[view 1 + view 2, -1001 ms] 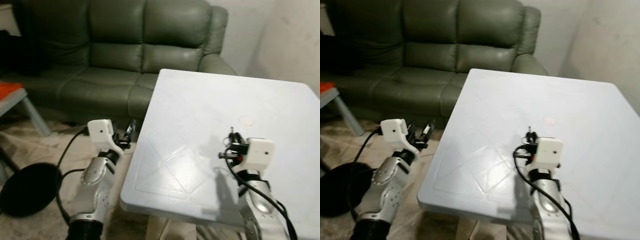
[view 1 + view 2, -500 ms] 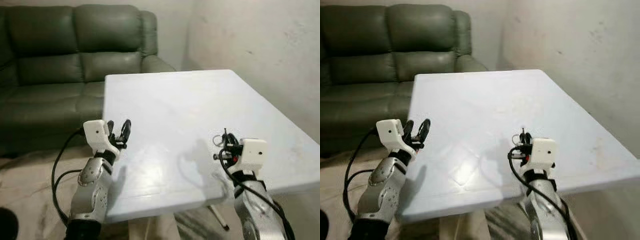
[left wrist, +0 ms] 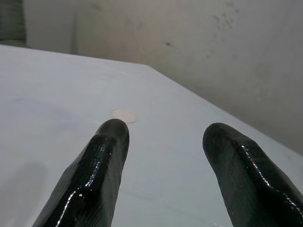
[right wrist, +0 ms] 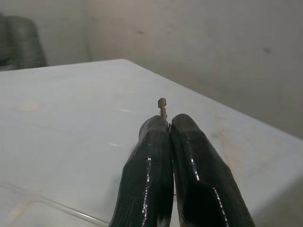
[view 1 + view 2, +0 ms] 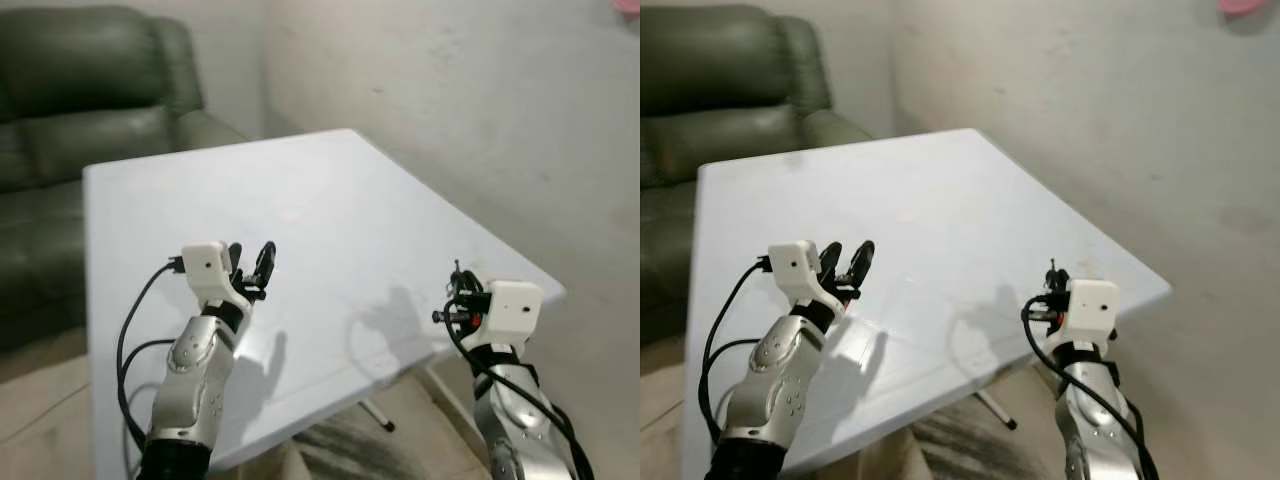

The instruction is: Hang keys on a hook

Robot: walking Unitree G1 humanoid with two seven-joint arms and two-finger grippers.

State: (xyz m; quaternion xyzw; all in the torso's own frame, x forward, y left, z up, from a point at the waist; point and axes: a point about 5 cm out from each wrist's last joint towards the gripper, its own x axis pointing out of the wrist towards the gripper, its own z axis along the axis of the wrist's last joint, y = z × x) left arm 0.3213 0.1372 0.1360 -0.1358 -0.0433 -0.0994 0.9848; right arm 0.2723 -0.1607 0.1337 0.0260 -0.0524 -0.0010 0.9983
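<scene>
Currently the right pincer (image 4: pixel 166 124) is pressed together on the keys (image 4: pixel 162 107) (only a small tip protrudes) over the counter (image 5: pixel 330 200) edge. Left pincer (image 3: pixel 163 137) is spread, idle. Risk: thin pinch slips mid-walk; hook only partly visible.
</scene>
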